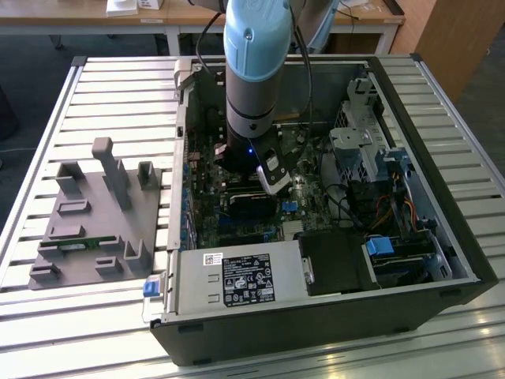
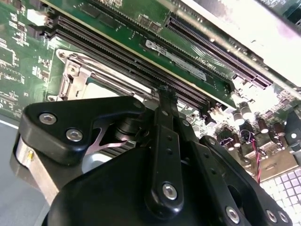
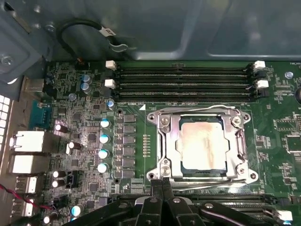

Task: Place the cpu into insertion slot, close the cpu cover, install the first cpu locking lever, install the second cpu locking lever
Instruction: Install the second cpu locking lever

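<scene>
Closest to the lens in the second wrist view is the black gripper (image 2: 165, 94), its linkage plates and bolts hiding much of the board beneath. Its two fingers (image 2: 164, 136) stand pressed together with no gap and nothing between them; in the first wrist view the same closed tips (image 3: 162, 182) sit at the edge of the socket frame, and whether they touch it cannot be told.

The cpu (image 3: 203, 144), a dull silver square with a brownish smear on top, lies inside the insertion slot (image 3: 164, 162). The cpu cover (image 3: 175, 141) is folded down flat around it, its cut-out middle showing the chip. Thin wire levers (image 3: 214, 107) run along the frame's edges, but whether they are hooked down is hard to make out. Just beside the socket run four long black memory slots (image 3: 183, 82) with white clips.

In the exterior view the pale blue arm (image 1: 254, 59) reaches down into the open computer case (image 1: 316, 316), covering the socket area. A grey parts holder (image 1: 95, 221) lies on the slatted table (image 1: 442, 347), toward the exterior view's left.
</scene>
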